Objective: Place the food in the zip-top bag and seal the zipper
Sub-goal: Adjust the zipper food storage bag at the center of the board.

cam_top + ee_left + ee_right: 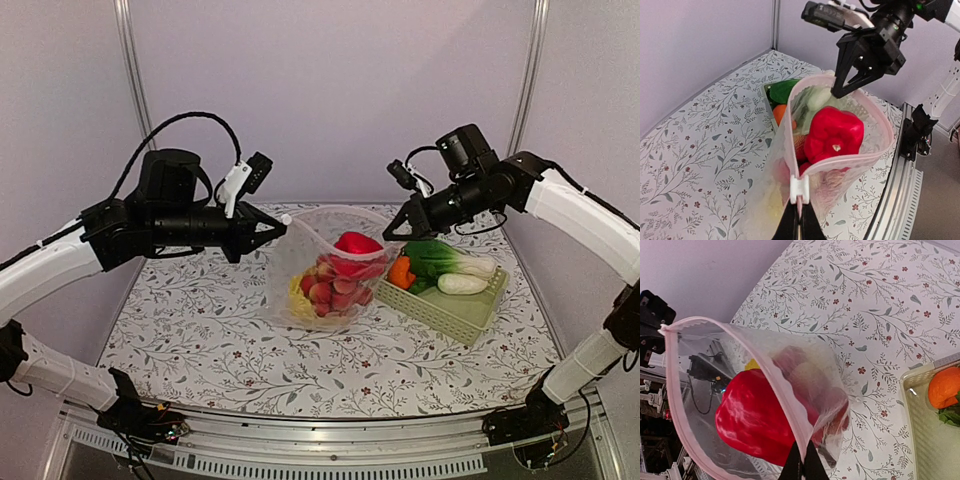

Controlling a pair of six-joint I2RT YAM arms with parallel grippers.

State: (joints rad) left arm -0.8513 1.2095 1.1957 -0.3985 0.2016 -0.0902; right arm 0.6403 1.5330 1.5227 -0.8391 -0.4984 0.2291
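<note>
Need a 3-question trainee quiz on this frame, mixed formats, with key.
1. True or false: the zip-top bag has its mouth sealed.
2. Which item sits uppermost inside the bag? A) orange B) red pepper C) leafy green
3. Fill in: the left pincer and the right pincer are each ___ on the bag's mouth edge.
Key: 1 false; 2 B; 3 shut.
</note>
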